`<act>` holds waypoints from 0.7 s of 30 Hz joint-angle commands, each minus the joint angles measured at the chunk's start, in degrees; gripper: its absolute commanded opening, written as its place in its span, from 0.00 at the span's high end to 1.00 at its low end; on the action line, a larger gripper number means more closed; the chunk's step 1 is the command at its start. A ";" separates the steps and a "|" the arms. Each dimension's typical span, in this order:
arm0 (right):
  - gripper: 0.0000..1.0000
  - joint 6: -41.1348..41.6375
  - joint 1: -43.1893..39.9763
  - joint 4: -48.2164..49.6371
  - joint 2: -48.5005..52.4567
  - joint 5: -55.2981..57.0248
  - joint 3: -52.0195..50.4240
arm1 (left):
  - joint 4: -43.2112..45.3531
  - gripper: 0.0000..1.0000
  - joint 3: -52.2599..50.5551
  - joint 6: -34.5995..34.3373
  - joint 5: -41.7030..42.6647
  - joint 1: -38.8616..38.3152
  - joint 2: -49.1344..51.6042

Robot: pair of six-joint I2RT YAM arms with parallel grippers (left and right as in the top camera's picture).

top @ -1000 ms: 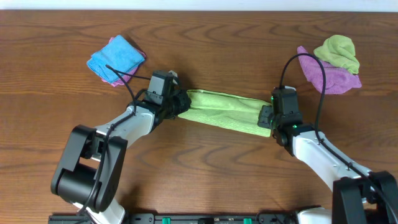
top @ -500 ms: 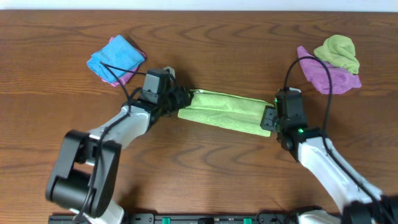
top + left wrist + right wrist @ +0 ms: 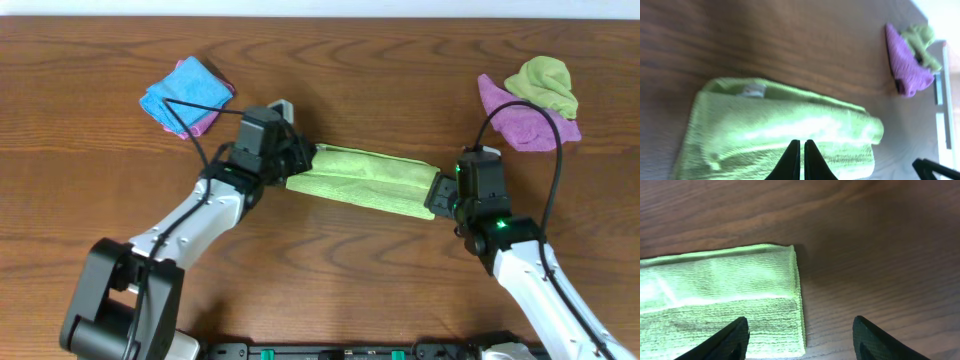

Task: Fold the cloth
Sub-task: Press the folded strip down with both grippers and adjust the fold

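The cloth (image 3: 365, 180) is lime green and lies as a long folded strip across the middle of the table. My left gripper (image 3: 298, 160) hovers at its left end. In the left wrist view its fingers (image 3: 800, 145) are pressed together above the cloth (image 3: 780, 125), with nothing between them. My right gripper (image 3: 440, 195) stands at the strip's right end. Seen from the right wrist, it (image 3: 800, 332) is wide open, and the cloth's corner (image 3: 740, 290) lies flat between and ahead of the fingers.
A blue cloth on a pink one (image 3: 185, 97) sits at the back left. A purple cloth with an olive-green one on it (image 3: 535, 100) sits at the back right, and the purple cloth (image 3: 907, 65) also shows in the left wrist view.
My right gripper has opened, let go of the cloth's right end and drawn back to the right. My left gripper opened briefly, then shut again empty. The strip lies flat.
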 commanded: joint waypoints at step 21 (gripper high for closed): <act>0.30 9.11 -6.01 12.20 17.53 -16.06 0.70 | 3.34 0.94 0.28 -1.07 -4.52 -2.01 12.81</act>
